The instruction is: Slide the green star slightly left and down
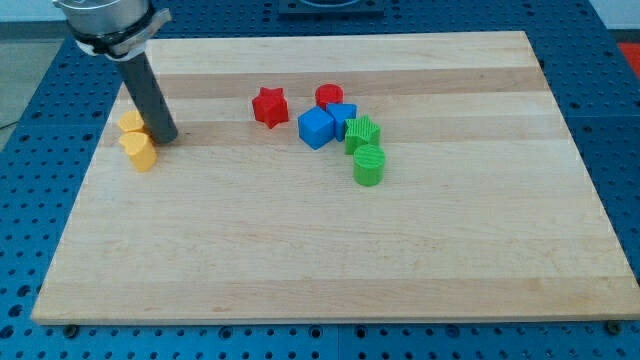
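The green star (362, 133) lies right of the board's middle, touching a blue block (342, 116) at its upper left and a green cylinder (369, 165) just below it. My tip (165, 137) is far to the view's left, touching the right side of two yellow blocks (137, 140). The tip is well apart from the green star.
A blue cube (316, 128) sits left of the green star. A red star (269, 106) lies left of the cluster and a red cylinder (329, 96) at its top. The wooden board (320, 260) lies on a blue pegboard table.
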`<move>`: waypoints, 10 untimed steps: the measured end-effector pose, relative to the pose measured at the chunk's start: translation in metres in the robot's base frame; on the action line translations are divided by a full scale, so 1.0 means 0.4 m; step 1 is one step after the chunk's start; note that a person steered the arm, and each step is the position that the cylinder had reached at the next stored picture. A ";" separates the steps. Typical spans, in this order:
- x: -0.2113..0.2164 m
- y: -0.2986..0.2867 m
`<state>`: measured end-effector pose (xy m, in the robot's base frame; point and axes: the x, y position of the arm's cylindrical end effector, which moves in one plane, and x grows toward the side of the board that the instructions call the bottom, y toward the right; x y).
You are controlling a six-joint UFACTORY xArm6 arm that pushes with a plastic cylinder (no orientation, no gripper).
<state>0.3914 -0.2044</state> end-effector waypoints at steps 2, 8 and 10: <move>0.164 0.287; -0.029 0.742; 0.081 0.515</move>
<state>0.4237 0.0017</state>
